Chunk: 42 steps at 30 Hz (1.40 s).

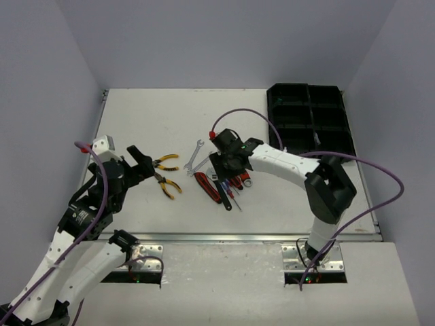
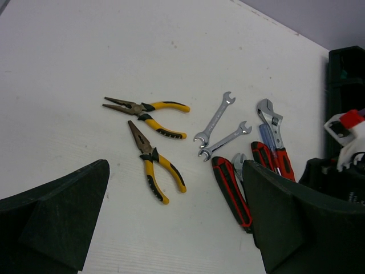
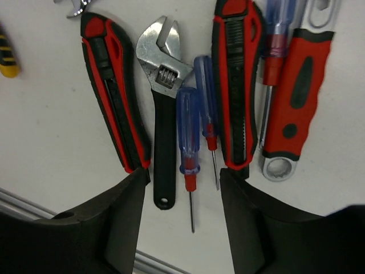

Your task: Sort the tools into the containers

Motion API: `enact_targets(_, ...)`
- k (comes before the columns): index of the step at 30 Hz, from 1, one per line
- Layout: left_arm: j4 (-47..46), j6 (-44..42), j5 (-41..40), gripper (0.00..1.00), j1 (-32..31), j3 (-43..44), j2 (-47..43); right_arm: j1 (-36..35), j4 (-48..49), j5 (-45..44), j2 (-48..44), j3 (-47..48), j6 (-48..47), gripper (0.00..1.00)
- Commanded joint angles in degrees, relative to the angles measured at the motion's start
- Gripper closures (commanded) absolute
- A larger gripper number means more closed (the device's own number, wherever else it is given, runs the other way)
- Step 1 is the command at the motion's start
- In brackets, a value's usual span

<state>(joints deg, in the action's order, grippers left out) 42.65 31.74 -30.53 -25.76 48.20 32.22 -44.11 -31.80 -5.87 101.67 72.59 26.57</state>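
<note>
The tools lie mid-table: two yellow-handled pliers (image 2: pixel 154 168) (image 1: pixel 166 161), two silver wrenches (image 2: pixel 215 117), and a pile (image 1: pixel 221 187) under my right gripper (image 1: pixel 225 170). That gripper (image 3: pixel 182 194) hovers low with its jaws apart. They straddle the end of a black-handled adjustable wrench (image 3: pixel 164 142) and a blue screwdriver (image 3: pixel 188 137), pinching neither. Red-and-black utility knives (image 3: pixel 114 85) (image 3: pixel 236 80) flank them, next to a second blue screwdriver (image 3: pixel 206 103) and a red-handled wrench (image 3: pixel 293 97). My left gripper (image 1: pixel 144 163) (image 2: pixel 177 228) is wide open and empty, left of the pliers. The black compartment tray (image 1: pixel 307 105) sits at the far right.
The right arm's body (image 2: pixel 342 148) stands just beyond the pile in the left wrist view. A metal strip (image 1: pixel 238 238) marks the table's near edge. Grey walls close off the back and both sides.
</note>
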Motion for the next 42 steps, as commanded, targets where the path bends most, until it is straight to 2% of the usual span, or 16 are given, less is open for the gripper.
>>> enact_targets(1,-2.53,-0.84,1.3,0.0,0.62,-0.21,-0.58,-0.86,-2.0,-1.91,4.89,4.03,-0.24,0.47)
enact_targets(4,-2.75,-1.07,1.8,0.0,0.62,-0.21,-0.4,-2.03,-3.13,-2.93,9.02,7.0,-0.4,0.5)
enact_targets(9,-3.0,-1.35,2.19,0.0,0.62,-0.32,-1.11,-2.03,-3.58,-2.82,13.4,8.62,-0.84,0.68)
enact_targets(18,-3.54,-1.79,2.95,0.0,0.62,-0.47,-1.68,-2.03,-2.3,-0.2,16.3,7.37,0.21,0.76)
enact_targets(20,-3.54,-1.85,3.04,0.0,0.62,-0.47,-1.86,-2.03,-1.95,0.74,16.8,6.72,0.59,0.86)
enact_targets(21,-3.55,-1.87,3.1,0.0,0.62,-0.48,-1.99,-2.03,-1.68,1.41,16.78,6.3,0.59,0.96)
enact_targets(23,-3.66,-2.03,3.13,0.0,0.62,-0.59,-2.07,-2.03,-1.63,1.65,16.43,5.87,0.62,0.95)
enact_targets(24,-3.73,-2.04,3.2,0.0,0.62,-0.65,-2.06,-2.03,-1.67,1.61,16.13,5.62,0.69,0.91)
enact_targets(25,-3.79,-2.1,3.26,0.0,0.62,-0.65,-1.94,-2.03,-1.55,1.31,15.65,5.49,0.75,0.8)
enact_targets(28,-3.81,-2.12,3.45,0.0,0.62,-0.56,-1.81,-2.03,-1.18,1.03,15.07,4.43,0.77,0.66)
enact_targets(29,-3.81,-2.12,3.46,0.0,0.62,-0.56,-1.81,-2.03,-1.16,1.11,15.2,4.18,0.77,0.65)
enact_targets(30,-3.81,-2.12,3.53,0.0,0.62,-0.63,-1.81,-2.03,-1.16,1.26,15.44,4.13,0.77,0.69)
enact_targets(32,-3.88,-2.2,3.54,0.0,0.62,-0.65,-1.97,-2.11,-0.7,1.84,15.26,3.67,0.84,0.83)
enact_targets(35,-3.98,-2.29,3.63,0.0,0.62,-0.58,-1.99,-2.12,0.24,2.62,13.68,2.97,0.78,0.99)
enact_targets(42,-3.84,-2.21,3.46,0.0,0.62,-0.65,-2.16,-1.77,0.22,4.11,4.65,4.04,-0.64,1.0)
